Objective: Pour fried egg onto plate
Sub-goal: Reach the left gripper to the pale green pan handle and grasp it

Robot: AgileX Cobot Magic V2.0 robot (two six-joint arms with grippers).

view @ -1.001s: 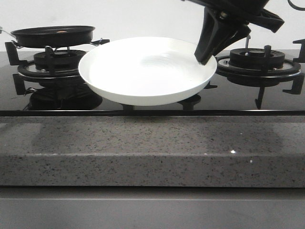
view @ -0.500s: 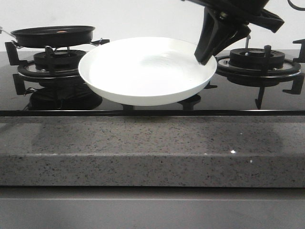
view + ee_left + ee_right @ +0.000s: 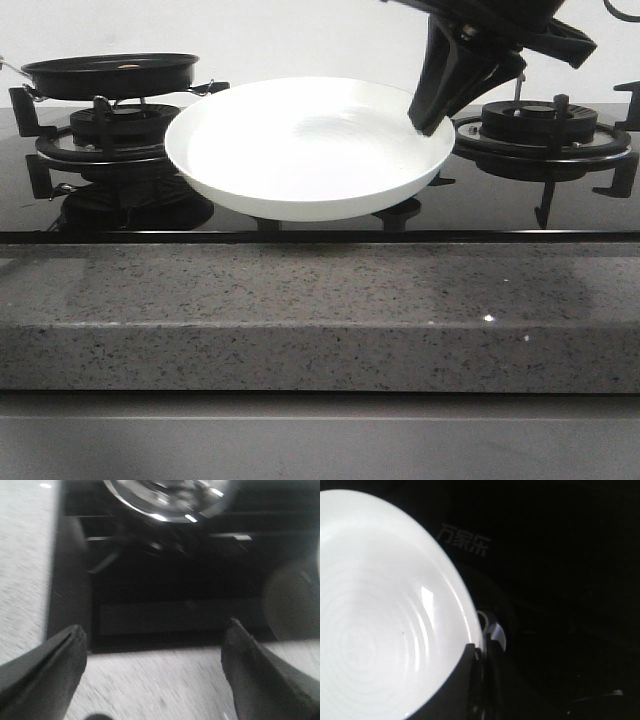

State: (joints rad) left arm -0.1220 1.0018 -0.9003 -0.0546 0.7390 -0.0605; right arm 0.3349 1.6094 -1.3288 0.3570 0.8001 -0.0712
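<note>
The fried egg point(image 3: 127, 65) shows only as a small orange speck inside the black frying pan point(image 3: 110, 76), which sits on the left burner point(image 3: 120, 130) of the stove at about ten o'clock in the front view. The egg lies flat in the pan, well apart from the plate point(image 3: 300, 150).

The plate is held clear of the glass cooktop point(image 3: 480, 205), in the middle of the front view, its rim tilted a little so the inside faces the camera. Its left edge reaches close to the pan's near side, at about nine o'clock from the plate's centre. The right gripper point(image 3: 428, 118) is clamped on the plate's rim at about two o'clock, one black finger over the inner face; the right wrist view shows the dark finger point(image 3: 465, 680) pressed against the white rim point(image 3: 445, 580), with concentric rings visible on the dish.

Beyond the gripper, at three o'clock, stands the right burner point(image 3: 540, 125). A speckled grey stone counter point(image 3: 320, 310) runs across the front.

The left gripper point(image 3: 155, 680) appears only in its wrist view, fingers spread wide and holding nothing, above the counter edge and dark cooktop.
</note>
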